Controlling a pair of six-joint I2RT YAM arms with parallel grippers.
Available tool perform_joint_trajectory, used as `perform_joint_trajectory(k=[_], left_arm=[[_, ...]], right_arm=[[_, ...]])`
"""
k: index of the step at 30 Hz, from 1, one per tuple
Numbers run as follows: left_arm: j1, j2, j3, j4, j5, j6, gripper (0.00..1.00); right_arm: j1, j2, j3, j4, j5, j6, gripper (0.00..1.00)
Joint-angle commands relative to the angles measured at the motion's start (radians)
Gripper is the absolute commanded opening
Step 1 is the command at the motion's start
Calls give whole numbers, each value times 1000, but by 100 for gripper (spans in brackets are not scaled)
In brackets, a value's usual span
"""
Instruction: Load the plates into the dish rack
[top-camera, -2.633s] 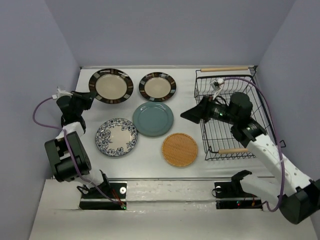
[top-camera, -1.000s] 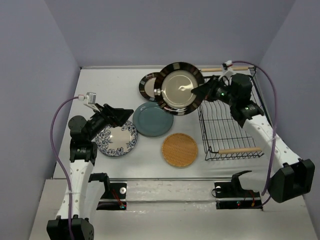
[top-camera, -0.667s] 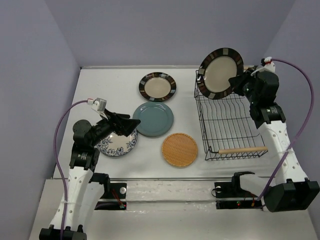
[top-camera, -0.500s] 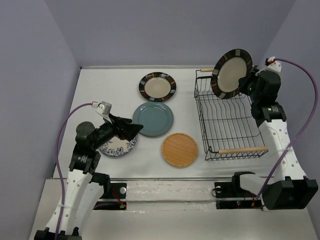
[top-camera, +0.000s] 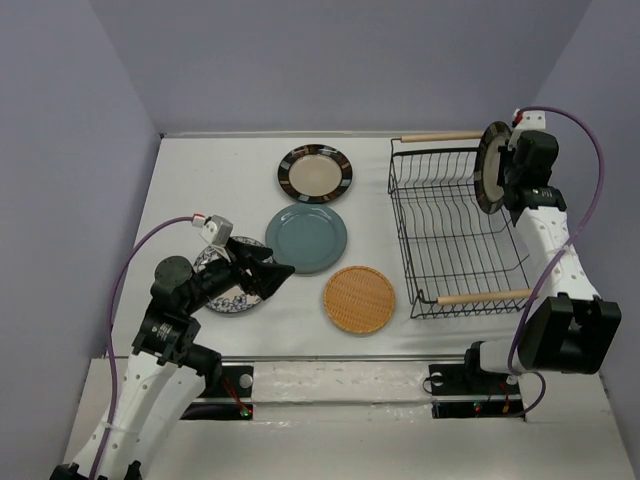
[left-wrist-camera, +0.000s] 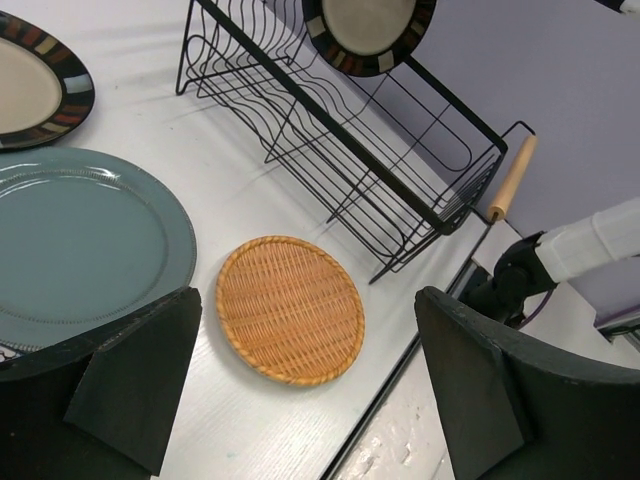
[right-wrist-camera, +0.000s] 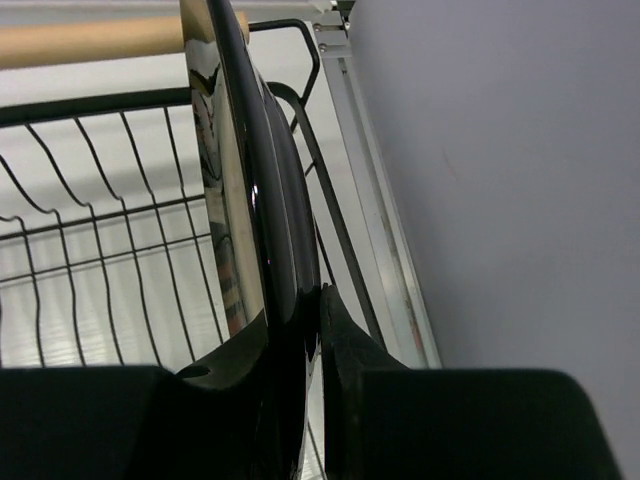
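Glossy ceramic, cream in the middle with a dark banded rim: the striped plate (top-camera: 490, 167) stands on edge at the far right corner of the black wire dish rack (top-camera: 440, 230), close by its far wooden rod handle (top-camera: 447, 137). The right gripper (right-wrist-camera: 312, 330) has its jaws pinching that rim. Whether the plate's lower edge touches the wavy dividers, I can't tell. Well to the rack's left, the left gripper (top-camera: 268, 272) hangs over the white worktop (top-camera: 200, 190), jaws spread wide, nothing between them. Just off the rack's near left corner lies the round orange wicker plate (top-camera: 359, 298), flat and woven. Further left sits the smooth teal plate (top-camera: 306, 238), and left of the rack's far end the second striped plate (top-camera: 315, 173). Farthest from the rack is the blue floral plate (top-camera: 235, 300), half hidden under the left arm.
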Motion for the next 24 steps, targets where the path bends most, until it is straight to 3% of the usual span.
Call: perform_joint_trajectory(k=[1,24], left_arm=[[-32,-5,45,6,-10,13,99],[-89,-1,51,-18,-19,16,99]], right_arm=[[-7,-15,95,242,9,-157,7],[-25,-72,-106,240,33,-229,7]])
